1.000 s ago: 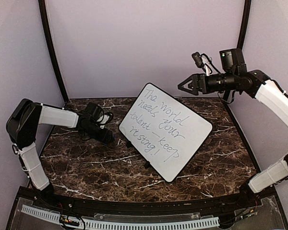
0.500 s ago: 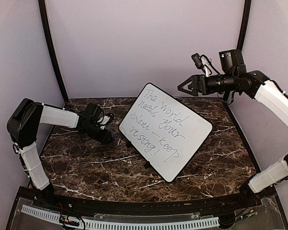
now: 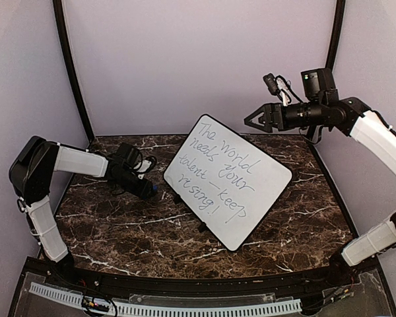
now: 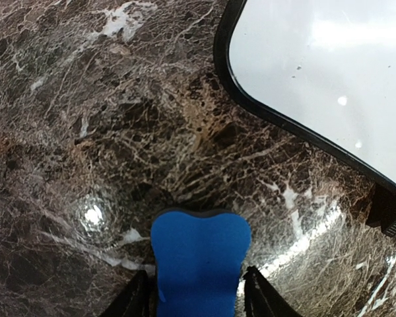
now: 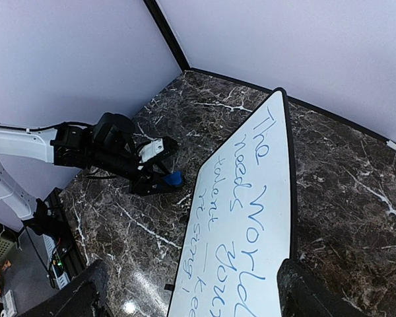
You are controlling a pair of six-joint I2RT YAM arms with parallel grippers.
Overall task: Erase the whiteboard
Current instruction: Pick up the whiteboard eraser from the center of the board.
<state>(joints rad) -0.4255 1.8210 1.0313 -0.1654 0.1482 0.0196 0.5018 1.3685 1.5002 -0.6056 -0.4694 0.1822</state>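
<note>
Large flat white rectangular whiteboard with rounded corners and thin black edge (image 3: pixel 228 181) sits mid-table, turned diagonally, its face lifted off the dark brown white-veined marble tabletop (image 3: pixel 119 231). Blue-grey handwriting on it reads "The World needs your talent — keep rising!". What props it is mostly hidden: only small black bits (image 3: pixel 201 226) poke out under the near-left edge, and their shape is unclear. The right wrist view cuts off the board's lower part and last words. The left wrist view catches just one blank corner, plus a black piece clipped by the frame edge. Left gripper (image 4: pixel 197 274) is low over the table just left of the board, apart from it, jaws still closing on the sides of a blue foam eraser block (image 4: pixel 198 251). The foam looks narrower at the fingers, its lower end is cut off by the frame, and from the top camera it is only a blue sliver. Right gripper (image 3: pixel 249 119) is raised above the far right of the table, jaws spread wide with nothing between them
</note>
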